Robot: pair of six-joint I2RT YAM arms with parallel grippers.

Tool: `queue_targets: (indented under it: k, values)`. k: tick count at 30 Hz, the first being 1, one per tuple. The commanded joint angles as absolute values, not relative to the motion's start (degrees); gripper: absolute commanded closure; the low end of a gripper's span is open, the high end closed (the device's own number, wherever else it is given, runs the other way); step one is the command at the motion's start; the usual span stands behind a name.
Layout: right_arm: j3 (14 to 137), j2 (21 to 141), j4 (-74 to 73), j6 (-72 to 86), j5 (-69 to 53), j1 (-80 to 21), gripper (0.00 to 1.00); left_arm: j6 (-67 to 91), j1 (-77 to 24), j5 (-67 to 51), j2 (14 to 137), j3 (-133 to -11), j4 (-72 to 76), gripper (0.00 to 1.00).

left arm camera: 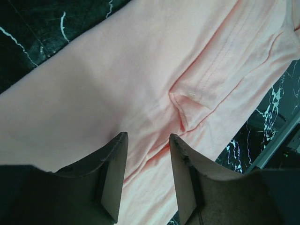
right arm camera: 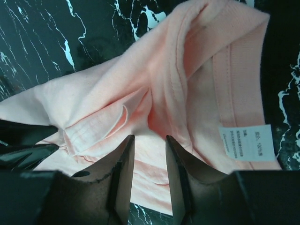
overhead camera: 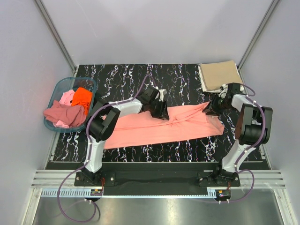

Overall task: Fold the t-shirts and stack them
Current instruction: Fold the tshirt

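A salmon-pink t-shirt (overhead camera: pixel 159 129) lies stretched across the middle of the black marbled table, folded into a long band. My left gripper (overhead camera: pixel 161 112) is over its far edge near the middle. In the left wrist view its jaws (left arm camera: pixel 148 136) are open just above the pink fabric (left arm camera: pixel 140 70). My right gripper (overhead camera: pixel 209 108) is over the shirt's right end. In the right wrist view it (right arm camera: pixel 149 137) is open over the bunched fabric (right arm camera: pixel 187 70), next to the white label (right arm camera: pixel 243 140). A tan t-shirt (overhead camera: pixel 219 75) lies folded at the far right corner.
A teal plastic basket (overhead camera: pixel 56 89) stands at the left edge of the table. It holds an orange shirt (overhead camera: pixel 82 97), a light pink shirt (overhead camera: pixel 67 97) and a dusty rose shirt (overhead camera: pixel 63 114) that hangs over its rim. Grey walls close in on three sides.
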State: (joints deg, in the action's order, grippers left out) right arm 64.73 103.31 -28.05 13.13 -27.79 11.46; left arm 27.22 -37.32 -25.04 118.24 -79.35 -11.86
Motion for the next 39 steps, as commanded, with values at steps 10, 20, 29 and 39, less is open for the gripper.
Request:
queue_targets:
  k: [10, 20, 29, 39]
  values:
    - [66.53, 106.08, -25.22, 8.35, -38.49, 14.24, 0.66, 29.27, -36.56, -29.27, 123.22, -80.07, -8.62, 0.54]
    - [64.78, 105.74, -25.93, 8.96, -34.29, 14.24, 0.61, 28.74, -36.39, -28.04, 124.01, -79.81, -8.61, 0.54]
    - [63.81, 104.33, -27.51, 8.79, -32.78, 14.33, 0.64, 28.74, -36.3, -28.21, 124.36, -80.15, -8.88, 0.54]
    - [63.46, 105.03, -27.77, 8.53, -32.7, 14.24, 0.6, 28.56, -36.39, -28.39, 124.98, -80.51, -9.23, 0.54]
